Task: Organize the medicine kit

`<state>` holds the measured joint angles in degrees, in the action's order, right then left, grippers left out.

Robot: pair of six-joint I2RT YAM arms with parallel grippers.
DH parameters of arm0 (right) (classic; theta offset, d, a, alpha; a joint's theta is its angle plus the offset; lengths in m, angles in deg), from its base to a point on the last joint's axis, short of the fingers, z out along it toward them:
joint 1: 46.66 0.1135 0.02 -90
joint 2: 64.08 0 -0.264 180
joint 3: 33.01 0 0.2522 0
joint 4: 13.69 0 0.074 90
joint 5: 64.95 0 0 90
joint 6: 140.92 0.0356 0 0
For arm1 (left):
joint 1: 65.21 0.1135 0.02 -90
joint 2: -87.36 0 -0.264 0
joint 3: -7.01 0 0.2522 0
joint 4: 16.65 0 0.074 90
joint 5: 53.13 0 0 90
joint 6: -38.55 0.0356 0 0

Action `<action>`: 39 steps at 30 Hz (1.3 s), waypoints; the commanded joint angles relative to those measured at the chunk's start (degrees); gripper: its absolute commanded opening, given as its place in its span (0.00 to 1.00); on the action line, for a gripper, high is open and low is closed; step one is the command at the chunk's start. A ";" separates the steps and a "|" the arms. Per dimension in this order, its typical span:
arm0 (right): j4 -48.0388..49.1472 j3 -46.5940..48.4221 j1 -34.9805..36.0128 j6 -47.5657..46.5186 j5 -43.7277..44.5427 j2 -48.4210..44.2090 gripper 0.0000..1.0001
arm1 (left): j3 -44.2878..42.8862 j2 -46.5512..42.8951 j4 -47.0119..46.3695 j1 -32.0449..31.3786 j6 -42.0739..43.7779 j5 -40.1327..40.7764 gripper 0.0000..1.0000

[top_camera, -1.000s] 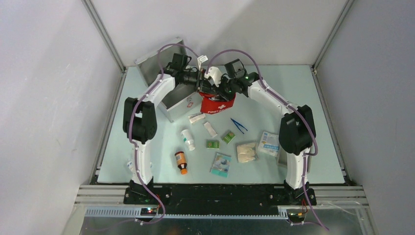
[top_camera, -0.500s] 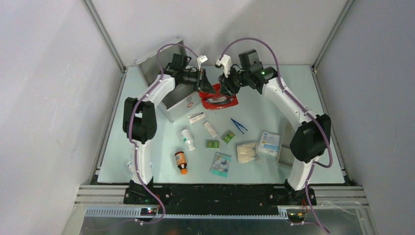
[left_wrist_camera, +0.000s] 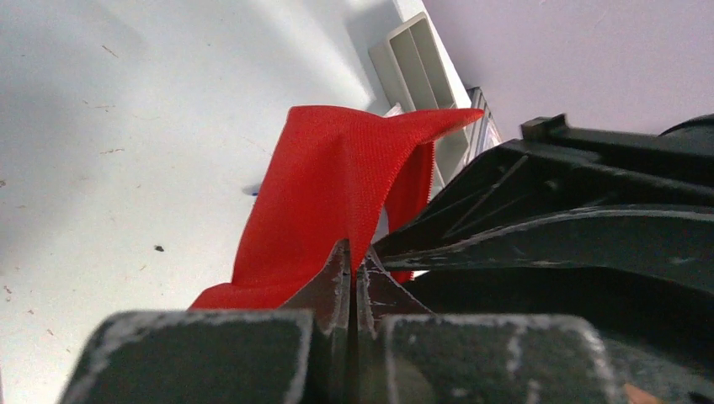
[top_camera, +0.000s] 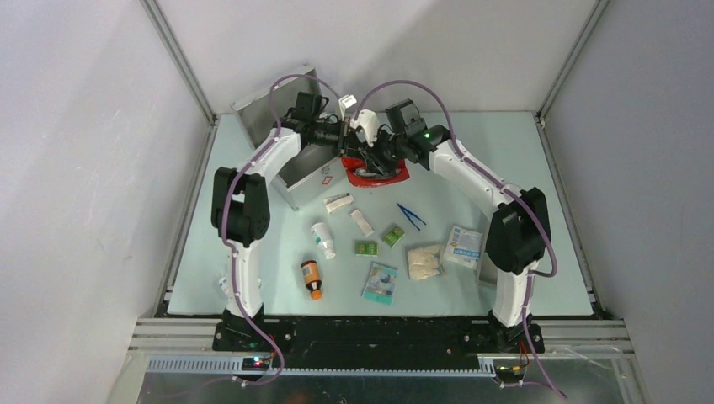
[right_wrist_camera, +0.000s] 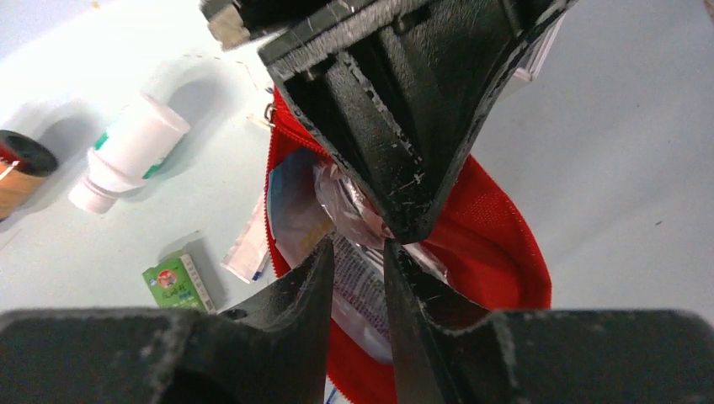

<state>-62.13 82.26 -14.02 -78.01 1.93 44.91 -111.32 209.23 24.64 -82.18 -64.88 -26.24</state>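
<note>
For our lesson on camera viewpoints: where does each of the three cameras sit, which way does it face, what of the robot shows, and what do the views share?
Top external: fixed above and behind the bases, looking down on the table; left arm and right arm show whole.
Left wrist: on the left arm, facing along the left gripper, shut on the red pouch.
Right wrist: on the right arm, facing down past the right gripper into the open red pouch.
Shared: all three show the red pouch.

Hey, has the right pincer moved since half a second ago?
Yes. The right pincer swung left, back over the red pouch, nearer the silver case.
</note>
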 commanded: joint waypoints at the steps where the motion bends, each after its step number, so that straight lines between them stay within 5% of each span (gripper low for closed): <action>1: 6.75 -1.60 1.41 2.35 8.77 1.87 0.34 | -0.68 -2.32 -1.49 0.08 -1.34 -2.25 0.00; 10: 9.62 -0.46 1.69 5.89 14.13 2.88 0.40 | -1.62 -1.37 -4.13 0.83 -6.18 -1.59 0.00; 14: 3.79 5.34 -0.32 7.53 4.19 -1.50 0.48 | -1.37 -1.29 -4.49 0.97 -6.23 -0.31 0.00; 17: 1.82 4.16 -3.43 8.61 -9.20 -7.22 0.55 | -1.34 -1.40 -4.47 1.20 -5.85 0.61 0.00; 21: 0.05 -1.63 -7.08 8.29 -16.42 -13.09 0.54 | -2.03 -1.97 -4.41 1.21 -4.87 1.90 0.00; 30: 2.88 -25.39 -11.48 -2.30 -6.88 -20.05 0.42 | -4.25 -5.37 -4.27 2.48 -4.74 7.61 0.00; 39: 0.04 -25.21 -10.08 -3.96 3.84 -8.13 0.47 | -4.78 -9.96 -4.27 4.44 -8.00 18.27 0.00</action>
<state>-62.72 56.49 -24.62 -80.85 0.71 35.79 -112.74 206.19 21.69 -78.92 -70.92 -13.19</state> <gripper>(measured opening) 0.442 0.009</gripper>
